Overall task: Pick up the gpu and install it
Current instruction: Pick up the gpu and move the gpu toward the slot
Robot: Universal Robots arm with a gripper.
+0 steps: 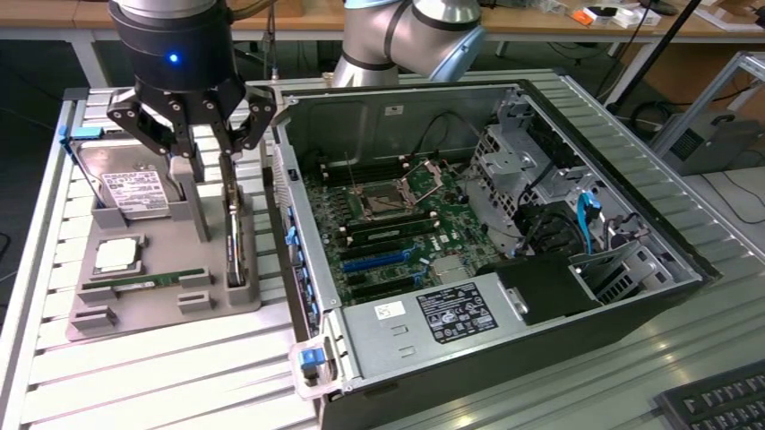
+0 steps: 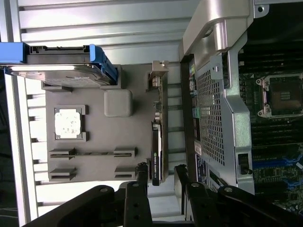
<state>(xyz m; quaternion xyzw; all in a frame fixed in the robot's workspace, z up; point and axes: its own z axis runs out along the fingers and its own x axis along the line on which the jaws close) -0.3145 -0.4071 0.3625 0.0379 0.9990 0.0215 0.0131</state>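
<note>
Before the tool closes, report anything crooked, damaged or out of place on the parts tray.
Nothing stands out. The graphics card stands on edge in its slot on the grey tray, with the open tool straddling it. The hard drive, processor chip and memory stick each sit in their own holders.

Thin black gpu card (image 2: 156, 156) w/ silver end. Flat grey plastic tray (image 1: 143, 309). Silver boxy hard drive (image 1: 132, 191), white label, blue frame. Green circuit board (image 1: 449, 228), blue slots.
</note>
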